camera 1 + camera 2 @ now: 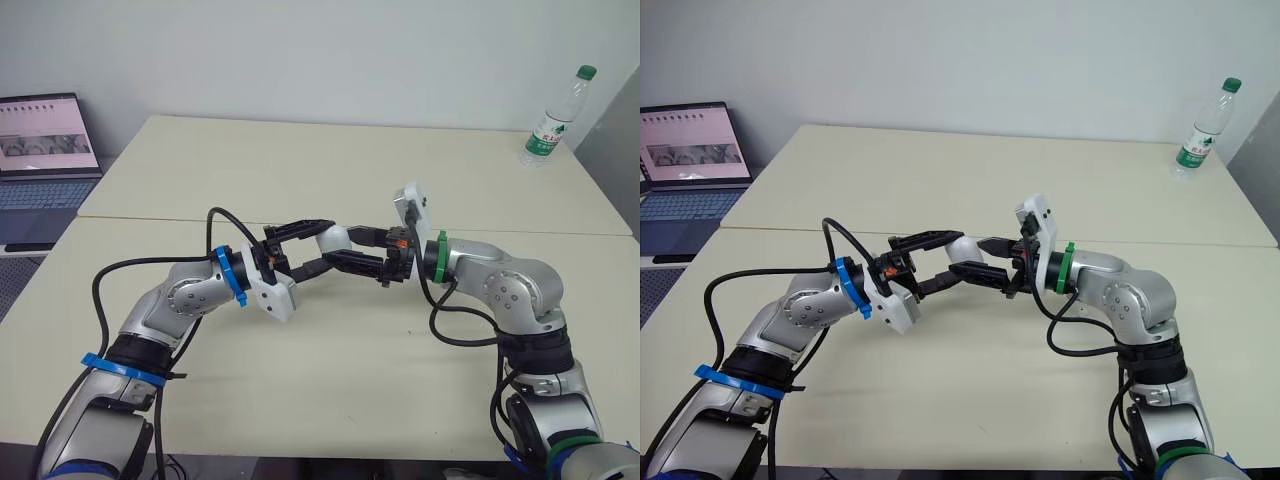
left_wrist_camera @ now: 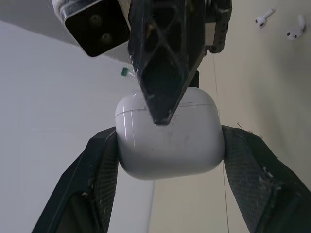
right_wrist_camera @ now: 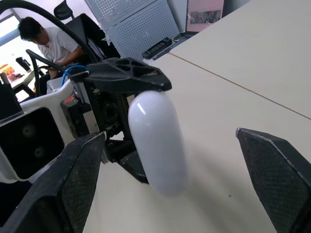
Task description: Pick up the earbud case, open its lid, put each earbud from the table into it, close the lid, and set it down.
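Observation:
The white earbud case [image 1: 334, 240] hangs above the middle of the table, its lid closed, with my left gripper [image 2: 170, 133] shut on its two sides. My right gripper [image 3: 170, 136] faces it from the other side, open, fingers spread wide around the case. In the left wrist view one black right fingertip [image 2: 163, 104] stands in front of the case at the lid seam. Two white earbuds [image 2: 265, 17] [image 2: 295, 30] lie loose on the table beyond the grippers.
A water bottle [image 1: 558, 115] stands at the far right corner of the table [image 1: 330, 380]. A laptop [image 1: 45, 150] sits on a side surface at the far left. A person [image 3: 46, 41] sits in the background of the right wrist view.

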`<act>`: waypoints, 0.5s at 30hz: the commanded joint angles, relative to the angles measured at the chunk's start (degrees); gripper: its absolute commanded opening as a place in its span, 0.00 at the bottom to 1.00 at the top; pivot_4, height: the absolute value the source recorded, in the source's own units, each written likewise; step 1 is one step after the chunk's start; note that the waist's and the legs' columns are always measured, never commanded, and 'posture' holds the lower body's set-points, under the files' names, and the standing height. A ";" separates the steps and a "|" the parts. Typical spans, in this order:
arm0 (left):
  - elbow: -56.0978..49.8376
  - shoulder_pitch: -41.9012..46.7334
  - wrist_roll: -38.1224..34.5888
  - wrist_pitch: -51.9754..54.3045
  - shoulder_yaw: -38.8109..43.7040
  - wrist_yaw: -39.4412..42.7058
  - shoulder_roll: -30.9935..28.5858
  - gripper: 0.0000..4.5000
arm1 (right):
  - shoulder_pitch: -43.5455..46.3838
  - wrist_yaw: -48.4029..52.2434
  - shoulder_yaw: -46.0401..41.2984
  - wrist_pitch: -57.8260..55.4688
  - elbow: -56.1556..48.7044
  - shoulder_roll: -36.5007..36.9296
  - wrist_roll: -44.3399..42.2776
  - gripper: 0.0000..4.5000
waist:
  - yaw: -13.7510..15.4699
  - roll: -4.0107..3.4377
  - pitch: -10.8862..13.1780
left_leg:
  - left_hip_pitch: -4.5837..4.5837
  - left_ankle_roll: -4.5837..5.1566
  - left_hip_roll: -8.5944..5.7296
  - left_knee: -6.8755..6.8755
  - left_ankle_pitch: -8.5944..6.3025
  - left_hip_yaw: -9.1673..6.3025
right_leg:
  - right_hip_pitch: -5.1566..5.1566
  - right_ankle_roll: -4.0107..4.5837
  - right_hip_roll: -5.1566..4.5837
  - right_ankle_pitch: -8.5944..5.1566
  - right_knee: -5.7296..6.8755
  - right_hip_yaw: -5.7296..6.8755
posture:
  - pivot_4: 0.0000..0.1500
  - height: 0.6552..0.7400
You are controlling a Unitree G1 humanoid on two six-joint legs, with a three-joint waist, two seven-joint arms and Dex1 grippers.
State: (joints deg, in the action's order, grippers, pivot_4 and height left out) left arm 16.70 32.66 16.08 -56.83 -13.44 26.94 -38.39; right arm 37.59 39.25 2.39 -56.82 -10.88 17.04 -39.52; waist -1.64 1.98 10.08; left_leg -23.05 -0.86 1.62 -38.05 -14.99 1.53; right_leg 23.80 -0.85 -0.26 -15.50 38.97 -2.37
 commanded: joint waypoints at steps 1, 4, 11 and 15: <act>0.69 2.21 0.24 -1.52 0.80 -0.89 0.51 0.63 | 1.21 -0.47 -0.04 0.69 -1.93 -0.58 -0.81 1.00 | -0.01 0.00 0.00 | 0.01 0.00 0.00 -0.01 0.00 -0.01 | 0.00 0.00 0.01 0.00 0.01 0.01 | 1.00 1.00; 1.62 2.91 0.77 -1.95 1.07 -1.20 0.77 0.63 | 1.24 -0.24 0.58 1.26 -1.57 -0.44 -0.23 1.00 | -0.05 0.00 0.00 | 0.03 0.01 0.01 -0.04 0.01 -0.01 | -0.02 -0.01 0.05 0.00 0.03 0.01 | 1.00 1.00; 2.29 3.55 1.27 -2.40 1.28 -1.59 0.96 0.63 | 1.10 -0.85 0.62 1.58 -1.15 -0.54 -0.20 1.00 | -0.05 0.00 0.00 | 0.02 0.01 0.02 -0.02 0.01 -0.01 | -0.02 -0.01 0.07 0.00 0.01 0.01 | 1.00 1.00; 2.62 3.83 1.52 -2.54 1.26 -1.80 1.10 0.63 | 1.31 -0.98 0.78 2.32 -0.56 -0.60 0.37 0.81 | -0.05 0.00 0.00 | 0.03 0.01 0.02 -0.03 0.01 -0.01 | -0.02 -0.01 0.07 0.00 0.02 0.02 | 1.00 1.00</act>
State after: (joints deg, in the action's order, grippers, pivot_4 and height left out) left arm 20.10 35.14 18.11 -58.28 -13.37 26.38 -37.48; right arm 37.64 38.36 3.59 -55.86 -10.80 16.56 -39.28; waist -1.69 1.98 10.08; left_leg -23.03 -0.86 1.64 -38.08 -14.98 1.52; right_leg 23.78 -0.87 -0.20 -15.50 39.00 -2.35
